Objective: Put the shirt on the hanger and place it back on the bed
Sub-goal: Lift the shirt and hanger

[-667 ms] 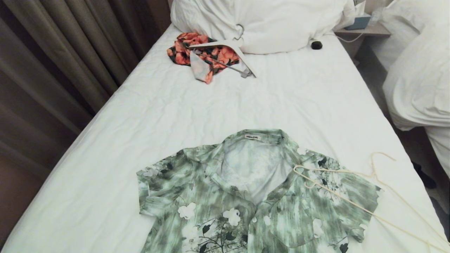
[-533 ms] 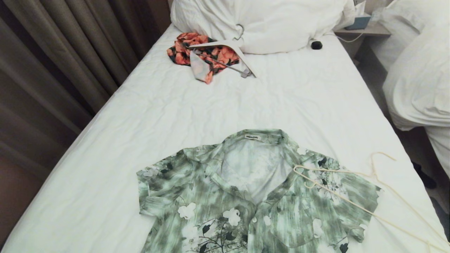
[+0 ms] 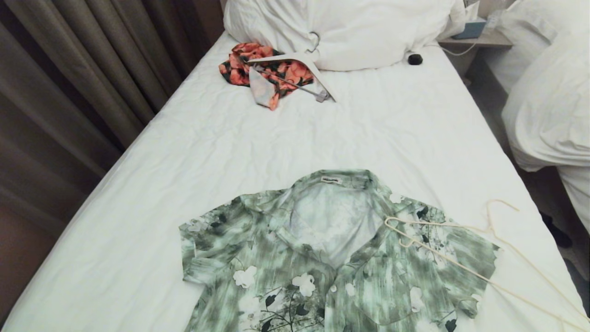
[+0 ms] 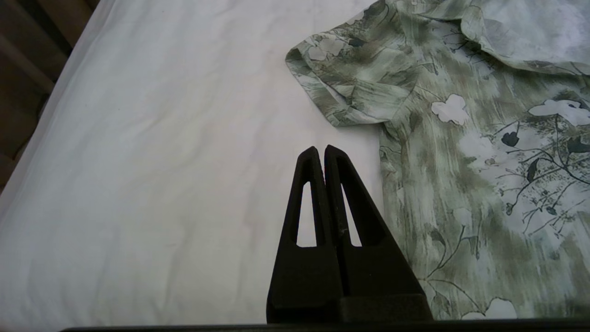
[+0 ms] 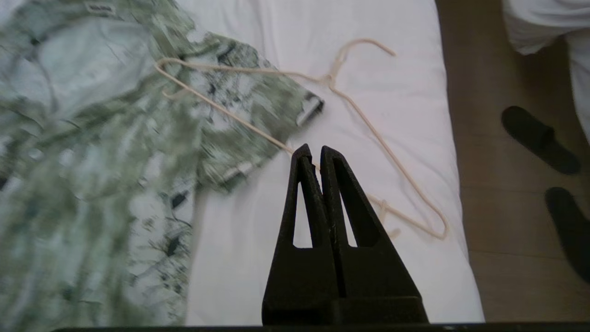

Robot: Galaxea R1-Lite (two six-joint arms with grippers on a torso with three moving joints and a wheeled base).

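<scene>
At the far end, an orange-red floral garment (image 3: 267,74), crumpled, with a thick white hanger (image 3: 299,69) lying across it, metal hook toward the pillows. Near it on the right, a small black object (image 3: 415,59). Along the left, brown curtains (image 3: 69,78). On the floor at the right, two dark slippers (image 5: 539,138), near a neighbouring duvet (image 3: 548,106).

The black right tool (image 5: 313,150), its fingers pressed together, hovers over the thin cream wire hanger (image 5: 368,133), which lies partly across the green-and-white floral shirt (image 5: 106,152) on the white-sheeted bed (image 5: 239,258).
</scene>
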